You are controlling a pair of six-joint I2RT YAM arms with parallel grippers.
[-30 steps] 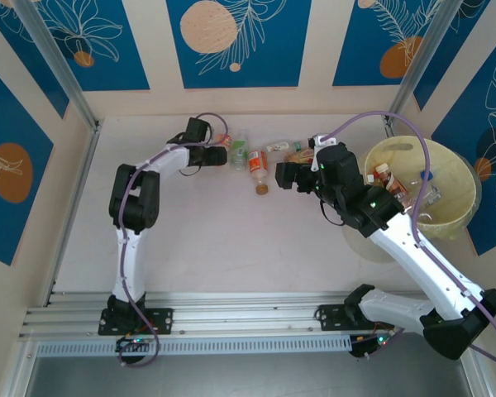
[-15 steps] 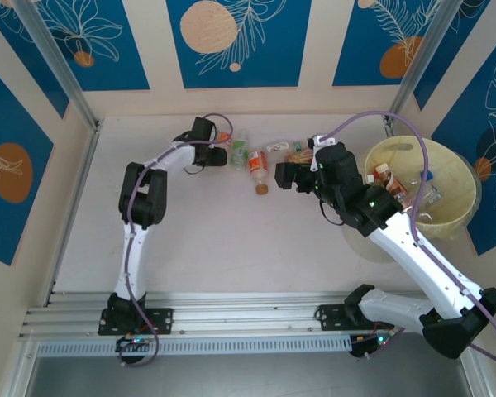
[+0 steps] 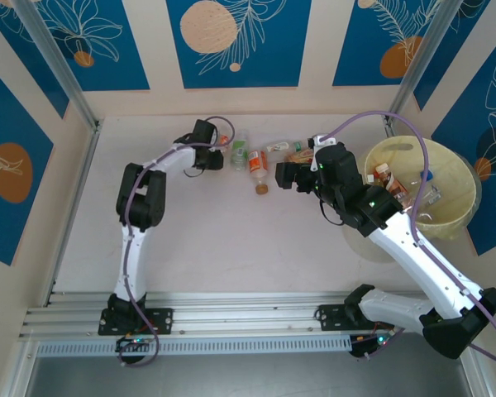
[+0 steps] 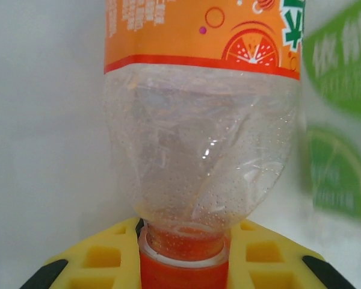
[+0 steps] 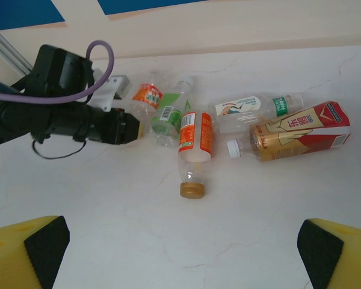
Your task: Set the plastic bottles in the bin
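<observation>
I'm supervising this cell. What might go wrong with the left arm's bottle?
The left fingers pinch the clear orange-labelled plastic bottle only at its neck; it may swing or slip. The green-labelled clear bottle beside it could get knocked. The pale yellow round bin sits beyond the right arm, risking a clash.

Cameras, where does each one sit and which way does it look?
Top external: above and behind the arms, looking down on the table, left arm, right arm, loose bottles and bin.
Left wrist: on the left arm, looking along the left fingers, shut on the orange-label bottle at its neck.
Right wrist: on the right arm, looking across the table at the loose bottles and the left arm; the open right fingers sit in the bottom corners.
Shared: both wrist views show the orange-label bottle.
</observation>
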